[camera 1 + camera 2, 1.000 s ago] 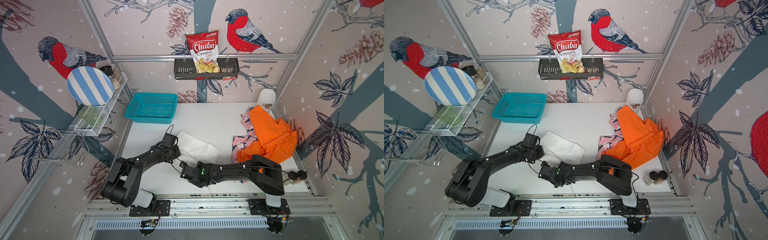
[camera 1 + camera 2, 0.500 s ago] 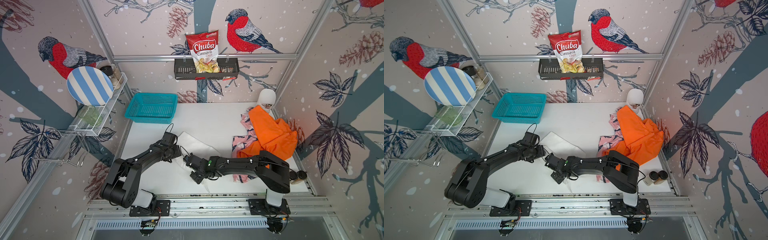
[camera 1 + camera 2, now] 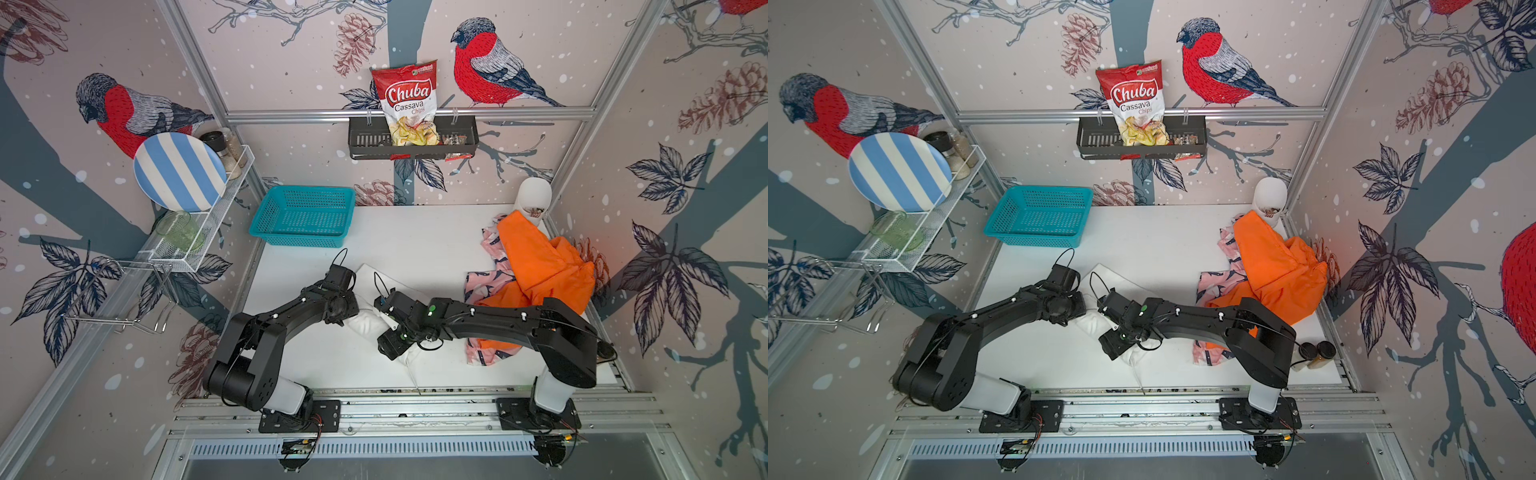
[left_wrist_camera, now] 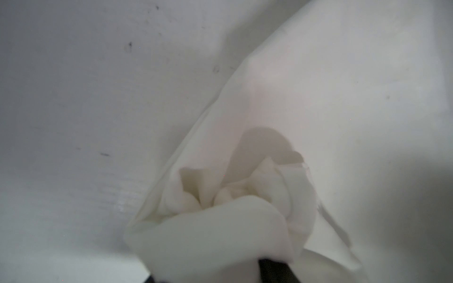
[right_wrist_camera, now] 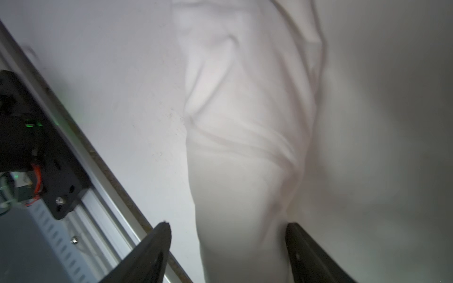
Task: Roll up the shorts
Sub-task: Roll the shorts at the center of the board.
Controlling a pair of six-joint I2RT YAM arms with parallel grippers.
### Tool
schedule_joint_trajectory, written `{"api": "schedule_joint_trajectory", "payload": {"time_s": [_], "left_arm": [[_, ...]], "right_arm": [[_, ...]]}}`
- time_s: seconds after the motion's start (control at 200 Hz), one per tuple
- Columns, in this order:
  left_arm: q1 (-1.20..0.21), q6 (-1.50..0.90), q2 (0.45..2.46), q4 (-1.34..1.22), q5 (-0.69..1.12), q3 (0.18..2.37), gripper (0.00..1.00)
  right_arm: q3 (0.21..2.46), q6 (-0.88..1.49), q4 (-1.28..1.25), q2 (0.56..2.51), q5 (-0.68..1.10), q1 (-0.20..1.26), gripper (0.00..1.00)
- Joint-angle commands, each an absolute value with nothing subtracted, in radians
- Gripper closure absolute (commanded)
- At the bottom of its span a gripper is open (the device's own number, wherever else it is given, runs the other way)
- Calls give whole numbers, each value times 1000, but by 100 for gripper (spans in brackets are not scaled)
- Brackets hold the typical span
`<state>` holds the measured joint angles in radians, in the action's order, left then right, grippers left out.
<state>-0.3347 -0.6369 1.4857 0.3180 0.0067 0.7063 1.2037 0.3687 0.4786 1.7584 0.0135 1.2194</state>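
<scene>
The white shorts [image 3: 366, 322] lie partly rolled in the middle of the table, a flat part [image 3: 1100, 277] still spread behind the roll. My left gripper [image 3: 352, 316] presses into the roll's left end; in the left wrist view the bunched cloth [image 4: 220, 220] covers the jaws of my left gripper [image 4: 213, 276]. My right gripper [image 3: 400, 353] stands open astride the roll's near right end, the white cloth [image 5: 245, 171] running between its fingers [image 5: 152, 252]. The orange shorts [image 3: 536, 266] lie heaped over the pink patterned shorts [image 3: 486, 282] at the right.
A teal basket [image 3: 305, 216] stands at the back left. A wire rack with a striped plate [image 3: 178, 172] hangs on the left wall, and a black wall basket with a chips bag [image 3: 409, 104] at the back. A white vase [image 3: 534, 197] fills the back right corner. Spice jars [image 3: 1316, 353] stand front right.
My right gripper has risen a little over the white shorts, shut for a moment and now stands wide open. The cloth has bunched into a thicker roll. The left arm has barely moved.
</scene>
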Motion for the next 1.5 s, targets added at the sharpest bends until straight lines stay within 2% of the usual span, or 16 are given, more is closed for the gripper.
{"api": "schedule_joint_trajectory", "payload": {"time_s": [0.0, 0.28, 0.44, 0.55, 0.66, 0.71, 0.785, 0.84, 1.025, 1.255, 1.496], "left_arm": [[-333, -621, 1512, 341, 0, 695, 60], [-330, -603, 1546, 336, 17, 708, 61], [-330, -597, 1551, 339, 27, 717, 61], [-330, -588, 1549, 341, 30, 722, 60], [-330, -584, 1540, 343, 31, 725, 55], [-330, -583, 1525, 349, 22, 728, 47], [-328, -592, 1483, 363, 1, 730, 37], [-329, -601, 1448, 385, -9, 738, 30], [-327, -626, 1328, 484, -32, 774, 19], [-327, -654, 1221, 556, -18, 775, 15], [-332, -679, 1259, 487, 71, 793, 14]], "right_arm": [[1301, 364, 715, 1776, -420, 1308, 18], [1490, 309, 834, 2002, -645, 1450, 19], [1471, 259, 788, 2106, -671, 1462, 24], [1447, 246, 753, 2153, -678, 1453, 40], [1438, 238, 723, 2154, -626, 1449, 69], [1432, 240, 702, 2133, -576, 1446, 78], [1417, 250, 668, 2089, -464, 1432, 84], [1401, 265, 641, 2051, -357, 1412, 86], [1300, 337, 460, 1906, 99, 1313, 87], [1126, 458, 172, 1844, 587, 1153, 86], [970, 571, -63, 1870, 808, 1025, 86]]}}
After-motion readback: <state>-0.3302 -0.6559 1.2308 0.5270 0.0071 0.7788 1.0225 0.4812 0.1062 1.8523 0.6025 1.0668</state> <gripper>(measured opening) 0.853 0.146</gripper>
